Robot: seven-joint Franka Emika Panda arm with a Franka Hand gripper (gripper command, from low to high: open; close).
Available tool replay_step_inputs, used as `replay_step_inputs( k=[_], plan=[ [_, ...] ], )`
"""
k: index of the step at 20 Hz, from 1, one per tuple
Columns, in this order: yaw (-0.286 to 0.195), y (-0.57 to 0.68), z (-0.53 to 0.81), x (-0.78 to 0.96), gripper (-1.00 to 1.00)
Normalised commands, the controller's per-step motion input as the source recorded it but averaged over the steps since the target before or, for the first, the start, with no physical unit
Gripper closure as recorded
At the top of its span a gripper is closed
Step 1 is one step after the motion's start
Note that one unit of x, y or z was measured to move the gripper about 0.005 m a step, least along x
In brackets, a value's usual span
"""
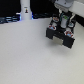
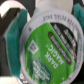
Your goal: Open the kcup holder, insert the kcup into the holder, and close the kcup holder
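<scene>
Hand [image 2: 45, 47] clamped on kcup [image 2: 47, 50], teal fingers [image 2: 12, 27] flanking it, above kcup holder [image 1: 61, 36].

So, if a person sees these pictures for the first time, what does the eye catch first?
In the wrist view, the kcup fills almost the whole picture, its green lid reading "DARK MAGIC", with teal fingers at its sides. In the exterior view, the gripper hangs over the black kcup holder at the exterior view's right, and a white bottle-like object stands at the back.

Kcup [image 2: 47, 47] green lid; black kcup holder [image 1: 61, 34] open.
</scene>
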Motion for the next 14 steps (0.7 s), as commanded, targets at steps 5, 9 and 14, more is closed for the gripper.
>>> replay_step_inputs(
  k=[5, 9, 14],
  plan=[
    [-0.044, -0.44, 0.16, -0.2, 1.0],
    [-0.024, -0.27, 0.01, -0.13, 1.0],
    [-0.009, -0.01, -0.26, 0.04, 1.0]
  ],
)
